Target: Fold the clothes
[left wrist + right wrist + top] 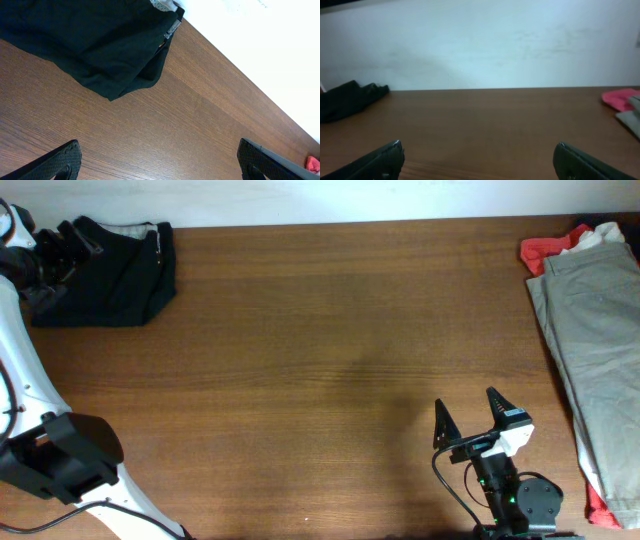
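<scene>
The black clothes [110,275] lie folded in a compact rectangle at the table's far left corner, with pale grey-white lining [135,228] at the back edge. My left gripper [72,240] hovers by their left end, open and empty. In the left wrist view its fingers [160,150] are spread above bare wood, and the clothes [90,45] lie beyond them. My right gripper [466,405] is open and empty near the front edge, right of centre. In the right wrist view [477,150] it faces the back wall, with the clothes [347,100] far off at the left.
Beige-khaki trousers [600,330] lie along the table's right side over a red cloth [545,250]. The red cloth also shows in the right wrist view [620,97]. A white wall runs behind the table's back edge.
</scene>
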Robot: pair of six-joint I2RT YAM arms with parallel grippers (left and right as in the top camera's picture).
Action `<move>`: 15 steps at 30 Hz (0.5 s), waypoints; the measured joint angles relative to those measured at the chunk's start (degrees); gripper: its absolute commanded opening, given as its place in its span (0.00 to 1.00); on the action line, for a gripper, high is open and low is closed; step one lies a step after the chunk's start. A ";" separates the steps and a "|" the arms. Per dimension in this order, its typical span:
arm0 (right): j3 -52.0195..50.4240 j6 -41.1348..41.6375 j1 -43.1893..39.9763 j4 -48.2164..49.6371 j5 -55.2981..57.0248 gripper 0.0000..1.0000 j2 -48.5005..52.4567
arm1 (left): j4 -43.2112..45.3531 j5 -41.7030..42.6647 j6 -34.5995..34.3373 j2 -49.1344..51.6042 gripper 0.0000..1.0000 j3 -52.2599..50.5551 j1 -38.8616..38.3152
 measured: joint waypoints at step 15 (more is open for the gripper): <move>0.00 -0.15 1.86 -5.18 9.70 0.99 -0.09 | 0.00 0.00 0.00 0.00 0.99 0.00 0.00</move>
